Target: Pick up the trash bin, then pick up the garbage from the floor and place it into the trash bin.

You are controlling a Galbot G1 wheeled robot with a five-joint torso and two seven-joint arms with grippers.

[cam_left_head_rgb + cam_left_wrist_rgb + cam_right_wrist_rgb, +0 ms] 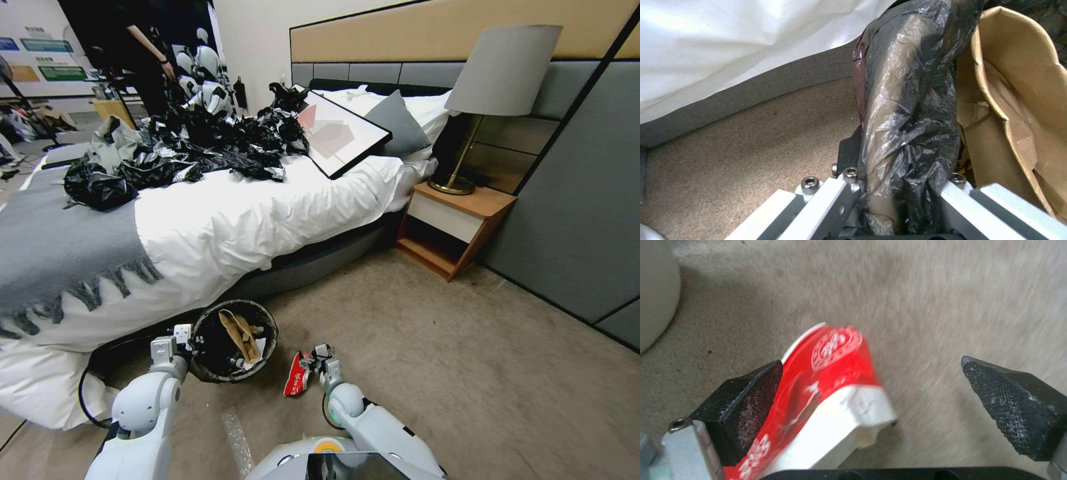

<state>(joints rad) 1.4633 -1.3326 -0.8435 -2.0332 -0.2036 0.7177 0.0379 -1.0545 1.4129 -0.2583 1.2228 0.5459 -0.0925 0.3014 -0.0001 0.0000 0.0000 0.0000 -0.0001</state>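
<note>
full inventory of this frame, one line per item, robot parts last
trash bin: 1, black liner over rim, on carpet by the bed
brown paper bag: 1, brown, inside the bin
red wrapper: 1, red and white, between the right gripper's open fingers
bed: 1, white duvet, grey throw at foot
black bags: heap, black, on the bed
picture frame: 1, black-edged, lying on the bed
nightstand: 1, wood and white, beside the bed
lamp: 1, grey shade, on the nightstand
left gripper: shut on the bin's rim
right gripper: open, low over carpet
</note>
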